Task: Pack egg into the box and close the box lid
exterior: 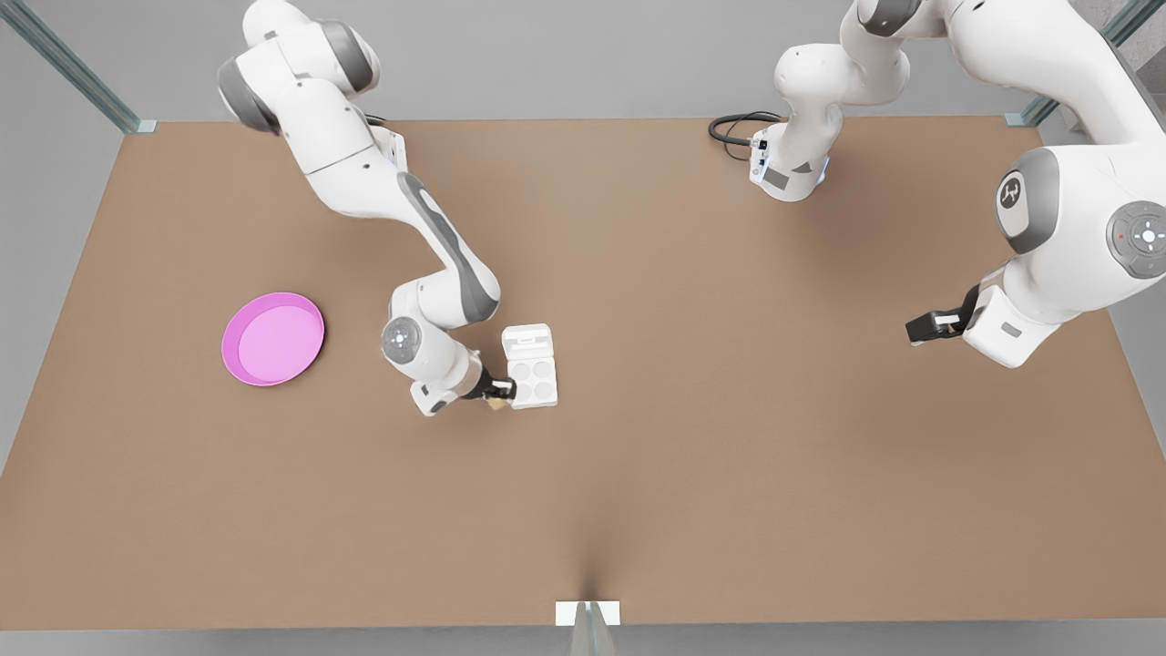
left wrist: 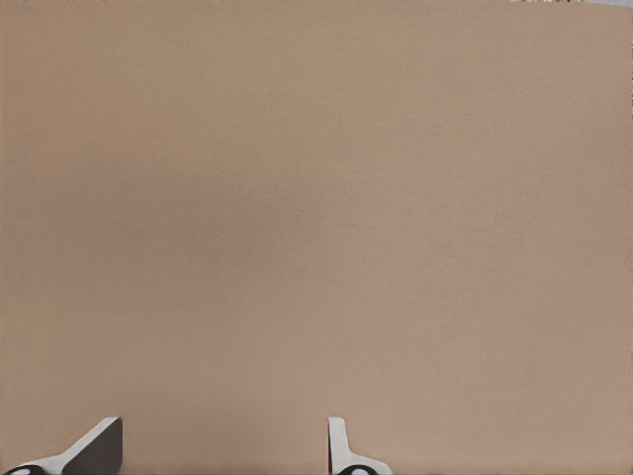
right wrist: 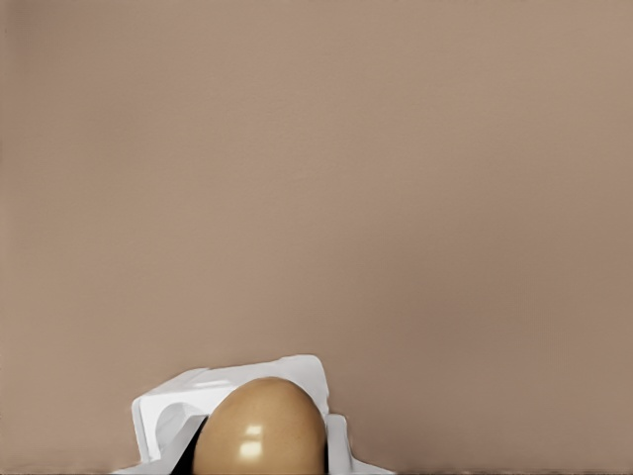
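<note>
One egg (right wrist: 259, 427) clamped in right gripper (exterior: 497, 394) at box (exterior: 532, 377) edge; centre over a cup, lower before release. Left gripper (exterior: 929, 326) spread, waiting well apart

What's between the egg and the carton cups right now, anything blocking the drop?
Nothing visible. The right pincer holds the egg right at the edge of the box on the front view's left; the box lid lies folded back flat, all four cups open. The left pincer waits far off, open.
</note>
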You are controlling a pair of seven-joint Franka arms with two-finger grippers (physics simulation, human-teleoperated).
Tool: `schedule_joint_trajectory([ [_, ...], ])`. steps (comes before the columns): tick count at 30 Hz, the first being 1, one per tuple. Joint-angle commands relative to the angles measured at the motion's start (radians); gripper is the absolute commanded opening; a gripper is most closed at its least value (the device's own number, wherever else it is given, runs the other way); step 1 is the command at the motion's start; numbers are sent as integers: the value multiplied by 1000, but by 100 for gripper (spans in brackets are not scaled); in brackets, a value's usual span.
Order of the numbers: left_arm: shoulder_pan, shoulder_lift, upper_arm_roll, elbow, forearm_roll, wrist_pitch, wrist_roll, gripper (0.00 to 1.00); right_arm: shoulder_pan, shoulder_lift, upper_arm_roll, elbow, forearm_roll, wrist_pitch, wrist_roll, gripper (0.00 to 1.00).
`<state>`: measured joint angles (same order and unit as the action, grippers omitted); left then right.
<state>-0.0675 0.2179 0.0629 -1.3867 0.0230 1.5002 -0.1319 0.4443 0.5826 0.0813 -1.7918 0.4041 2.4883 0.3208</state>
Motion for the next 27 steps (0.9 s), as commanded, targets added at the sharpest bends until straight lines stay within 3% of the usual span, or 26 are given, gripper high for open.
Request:
schedule_joint_trajectory([
  [1, 0, 1, 0, 0, 0, 0, 0, 100, 7, 0, 0, 0, 1, 0, 1, 55],
  [10, -5, 1, 0, -2, 0, -2, 0, 100, 25, 42, 0, 12, 13, 6, 1, 56],
  [11, -5, 3, 0, -2, 0, -2, 0, 100, 24, 42, 0, 14, 13, 6, 1, 59],
  [12, -5, 3, 0, 0, 2, -17, 2, 100, 24, 42, 0, 12, 13, 3, 1, 100],
  [17, -5, 6, 0, -2, 2, -17, 0, 100, 25, 36, 2, 12, 13, 0, 1, 100],
  [19, -110, 9, 0, 0, -5, -43, -115, 100, 19, -47, 0, -21, 27, -32, 3, 100],
  [20, -196, 11, -38, 0, -31, -74, -258, 79, -32, -119, -11, -12, 22, -169, -3, 100],
  [21, -204, 20, -119, 14, -31, -107, -325, 52, -88, -170, -34, 3, -19, -253, -26, 100],
  [22, -206, 52, -227, 34, -32, -110, -460, 37, -165, -196, -67, 87, -134, -437, -89, 100],
  [23, -206, 96, -322, 63, -31, -109, -601, 31, -251, -193, -74, 196, -255, -597, -143, 100],
  [25, -230, 169, -459, 94, -32, -103, -814, 29, -366, -199, -72, 290, -365, -675, -243, 100],
  [27, -350, 268, -459, 164, -51, -65, -1038, 28, -469, -257, -66, 301, -447, -687, -267, 100],
])
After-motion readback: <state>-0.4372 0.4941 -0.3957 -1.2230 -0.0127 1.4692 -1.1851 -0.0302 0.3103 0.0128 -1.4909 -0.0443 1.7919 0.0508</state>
